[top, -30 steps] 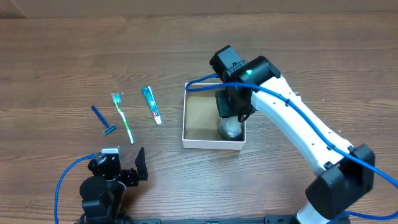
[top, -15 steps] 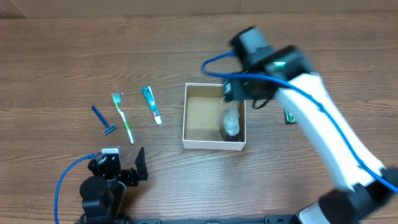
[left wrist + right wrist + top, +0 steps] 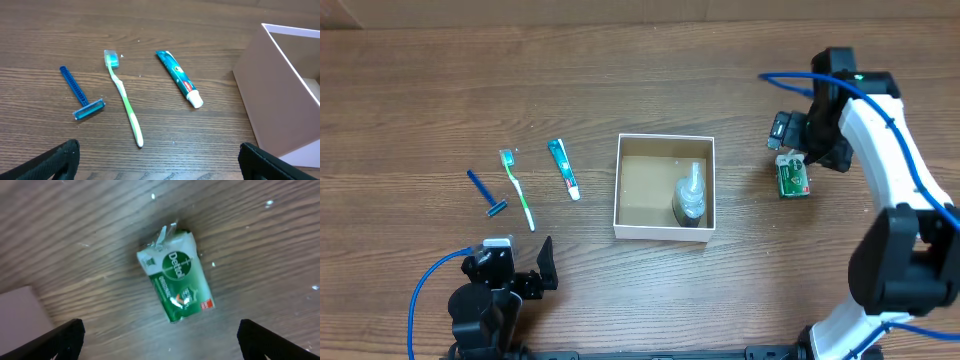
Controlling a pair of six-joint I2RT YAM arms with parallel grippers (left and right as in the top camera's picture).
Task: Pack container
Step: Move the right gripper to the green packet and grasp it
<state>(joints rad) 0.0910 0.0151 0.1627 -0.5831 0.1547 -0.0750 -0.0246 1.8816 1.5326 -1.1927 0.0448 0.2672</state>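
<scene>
- I am holding my left fingers point(image 3: 160, 161) spread wide at the bottom left of the overhead frame. Only the two dark tips are showing in the lower corners of the left wrist view, and they are gripping nothing.
- I am hovering my right fingers point(image 3: 160, 337) at the upper right of the overhead frame. They are opened wide, with the tips sitting in the lower corners of the right wrist view and nothing between them.
- The container point(image 3: 618, 186) is sitting on the counter point(image 3: 420, 90) in the middle of the overhead frame, with its open side facing up.
- A clear bottle point(image 3: 690, 196) is lying inside the container against its right wall.
- A green soap packet point(image 3: 176, 280) is lying flat on the counter in the middle of the right wrist view. It is above my right fingertips and touching neither of them.
- In the overhead view the soap packet is lying well apart from the container, to its right.
- A toothpaste tube point(image 3: 179, 85), a toothbrush point(image 3: 123, 98) and a blue razor point(image 3: 80, 94) are lying side by side on the counter, left of the container.
- The toothpaste tube is lying nearest the container and the razor farthest left.
- All three are lying ahead of my left fingers, and none is touching them.
- The container's white wall is filling the right edge of the left wrist view.
</scene>
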